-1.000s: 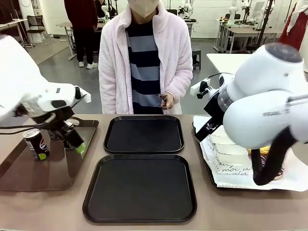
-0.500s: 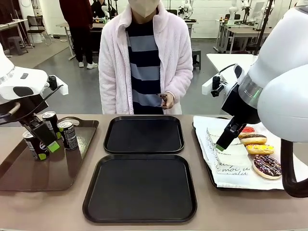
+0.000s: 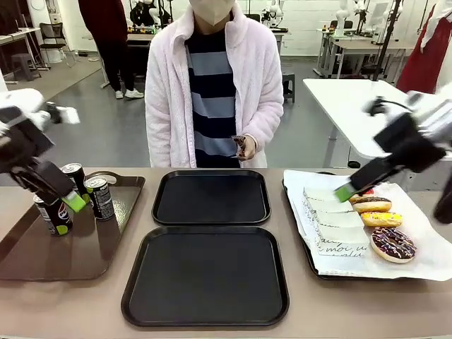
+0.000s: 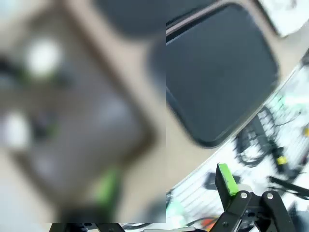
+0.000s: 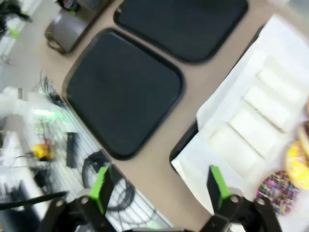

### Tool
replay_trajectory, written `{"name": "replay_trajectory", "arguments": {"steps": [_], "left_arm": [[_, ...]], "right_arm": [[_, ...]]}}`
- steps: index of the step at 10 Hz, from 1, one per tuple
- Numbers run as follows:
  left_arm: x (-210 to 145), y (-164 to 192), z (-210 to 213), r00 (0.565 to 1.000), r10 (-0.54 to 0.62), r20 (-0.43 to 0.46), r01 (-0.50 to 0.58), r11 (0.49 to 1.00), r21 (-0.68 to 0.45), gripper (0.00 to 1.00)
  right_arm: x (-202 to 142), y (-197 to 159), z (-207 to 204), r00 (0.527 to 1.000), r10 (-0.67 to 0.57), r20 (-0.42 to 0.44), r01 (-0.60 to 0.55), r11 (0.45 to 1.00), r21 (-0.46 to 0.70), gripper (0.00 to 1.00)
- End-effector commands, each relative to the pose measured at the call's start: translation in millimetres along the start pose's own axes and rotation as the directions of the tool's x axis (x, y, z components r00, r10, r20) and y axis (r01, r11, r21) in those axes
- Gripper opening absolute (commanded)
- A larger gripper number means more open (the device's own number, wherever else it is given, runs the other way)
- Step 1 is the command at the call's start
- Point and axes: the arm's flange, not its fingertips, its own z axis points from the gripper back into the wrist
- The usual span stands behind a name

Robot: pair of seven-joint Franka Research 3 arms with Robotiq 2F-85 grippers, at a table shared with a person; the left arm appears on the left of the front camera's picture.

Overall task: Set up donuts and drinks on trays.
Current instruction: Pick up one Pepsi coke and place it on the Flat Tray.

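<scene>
Both black trays, the near tray (image 3: 205, 277) and the far tray (image 3: 212, 198), lay bare in the middle of the table. Three cans (image 3: 101, 198) stood upright on the brown tray (image 3: 85, 256) at the left. The donuts (image 3: 381, 218) sat in a row on white paper (image 3: 424, 263) at the right, beside a stack of sleeves (image 3: 337, 229).

The left gripper (image 4: 167, 182) hung just beside the cans with its fingers apart and nothing between them. The right gripper (image 5: 158, 186) hovered above the paper, likewise spread wide and empty.

The cans looked stiff and smooth. They would likely bear a firm squeeze, but they were slim enough to topple if nudged. A hold across the body at about mid-height seemed safest. The donuts looked soft and the glaze easily marred. I judged they wanted a light pinch across the ring's plain sides, never down on the topping.
</scene>
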Motion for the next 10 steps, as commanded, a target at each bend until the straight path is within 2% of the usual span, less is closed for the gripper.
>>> {"name": "replay_trajectory", "arguments": {"steps": [1, 2, 3, 4, 5, 7, 10], "left_arm": [[-15.5, 41.0, 19.6, 0.982, 0.151, 0.109, -0.113, 0.949, -0.296, 1.0], [-23.2, 66.8, 30.6, 0.966, 0.216, 0.142, -0.142, 0.903, -0.405, 1.0], [-34.5, 92.3, 42.0, 0.946, 0.276, 0.173, -0.157, 0.852, -0.5, 1.0], [-50.1, 120.0, 53.9, 0.916, 0.351, 0.197, -0.189, 0.807, -0.56, 1.0], [-61.2, 142.9, 62.8, 0.885, 0.413, 0.212, -0.221, 0.777, -0.59, 1.0], [-85.6, 180.6, 71.5, 0.823, 0.528, 0.212, -0.311, 0.729, -0.609, 1.0], [-109.4, 211.4, 79.6, 0.757, 0.619, 0.211, -0.389, 0.685, -0.616, 1.0]], "right_arm": [[-37.4, -61.0, 23.1, 0.876, -0.443, 0.189, 0.297, 0.806, 0.512, 1.0], [-53.7, -88.0, 32.0, 0.85, -0.499, 0.169, 0.31, 0.732, 0.606, 1.0], [-71.0, -111.2, 43.8, 0.82, -0.546, 0.172, 0.324, 0.691, 0.646, 1.0], [-92.8, -135.7, 61.7, 0.766, -0.613, 0.194, 0.354, 0.654, 0.669, 1.0], [-112.1, -151.6, 77.9, 0.715, -0.664, 0.221, 0.378, 0.632, 0.676, 1.0], [-143.7, -173.4, 113.2, 0.649, -0.725, 0.232, 0.443, 0.607, 0.66, 1.0], [-159.7, -184.6, 140.6, 0.629, -0.755, 0.184, 0.554, 0.601, 0.576, 1.0]]}}
